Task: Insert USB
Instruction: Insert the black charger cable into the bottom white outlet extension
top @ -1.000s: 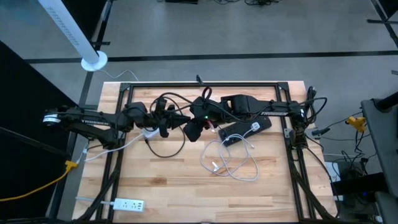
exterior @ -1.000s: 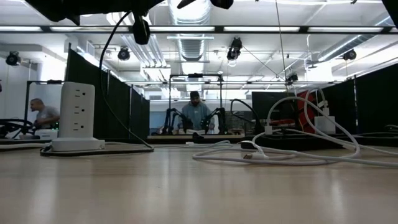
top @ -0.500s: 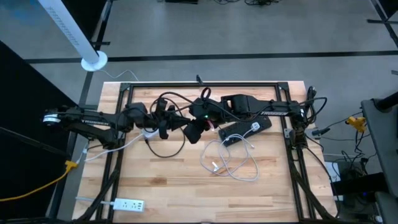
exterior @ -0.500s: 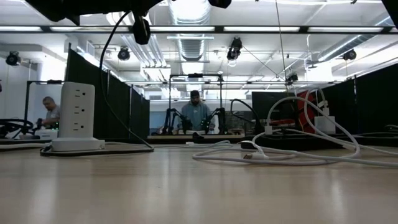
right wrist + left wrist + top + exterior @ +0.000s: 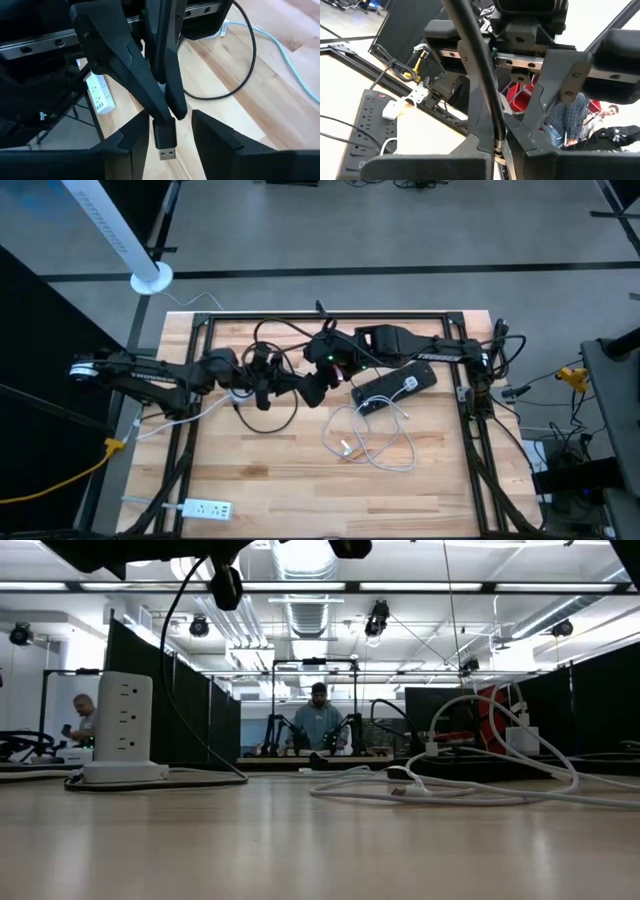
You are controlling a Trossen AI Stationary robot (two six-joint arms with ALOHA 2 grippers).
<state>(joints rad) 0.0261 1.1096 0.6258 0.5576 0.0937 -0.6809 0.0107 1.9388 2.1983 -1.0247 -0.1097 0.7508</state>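
Note:
My left gripper (image 5: 285,380) hangs above the table's middle, shut on a black USB plug (image 5: 165,136) whose metal tip (image 5: 168,153) sticks out past its fingertips. The plug's black cable (image 5: 268,418) loops slack down onto the table. My right gripper (image 5: 170,131) faces the left one from the right. It is open, with one finger on each side of the plug and a gap showing on one side. A white power tower (image 5: 121,730) stands on the table under the left arm. My left gripper pinches the black plug's body (image 5: 164,125) between its two fingers, at their free ends. The fingers come level from the table's left and lie along the plug. The plug is lifted clear, and its cable (image 5: 479,75) runs back above the fingers.
A black power strip (image 5: 395,388) with a white charger lies right of centre. A loose white cable (image 5: 370,442) coils in front of it. A white power strip (image 5: 205,508) lies at the near left corner. People show beyond the table in the low view.
My right gripper has swung a little at the wrist toward the far edge, baring more of the black power strip. The left gripper and the plug have moved slightly toward the near edge.

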